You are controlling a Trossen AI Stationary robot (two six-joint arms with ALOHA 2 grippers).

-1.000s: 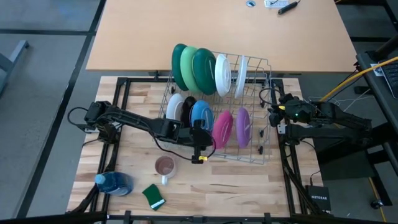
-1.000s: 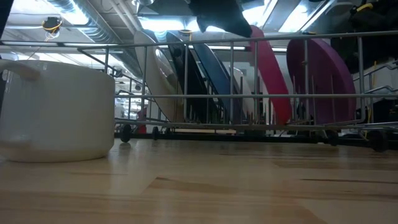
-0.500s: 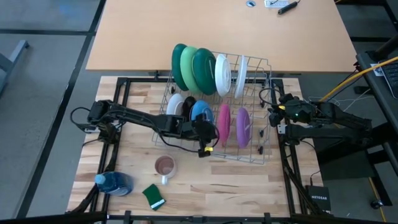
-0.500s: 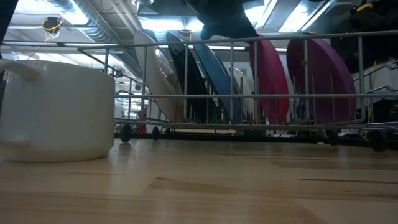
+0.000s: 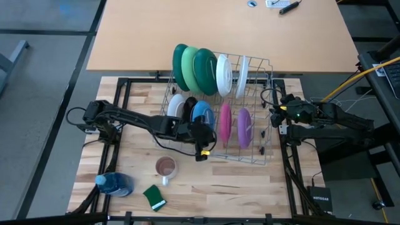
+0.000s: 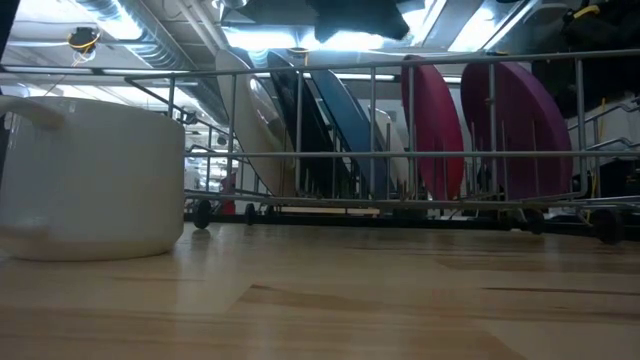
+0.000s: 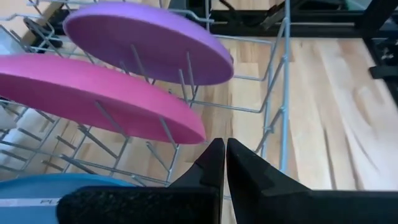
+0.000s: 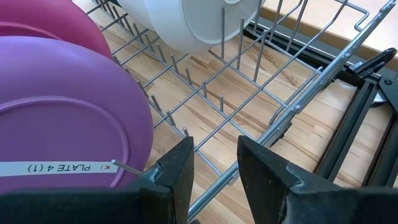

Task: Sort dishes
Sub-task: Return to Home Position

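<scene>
Presently the left gripper [image 5: 201, 149] hovers at the front edge of the wire rack [image 5: 255, 67], just beside the blue plate [image 5: 204, 114], its fingers [image 7: 208, 163] pressed together on nothing. Rightward stand the pink plate [image 5: 224, 125] and purple plate [image 5: 242, 127], upright in the rack. At the rack's right end, the right gripper [image 5: 275, 119] hangs with fingers [image 8: 176, 163] narrowly parted, empty.

The wooden table [image 5: 206, 187] bears the wire rack [image 5: 253, 59], a mug [image 5: 165, 167], a green sponge [image 5: 154, 197] and a blue bottle [image 5: 114, 184].
</scene>
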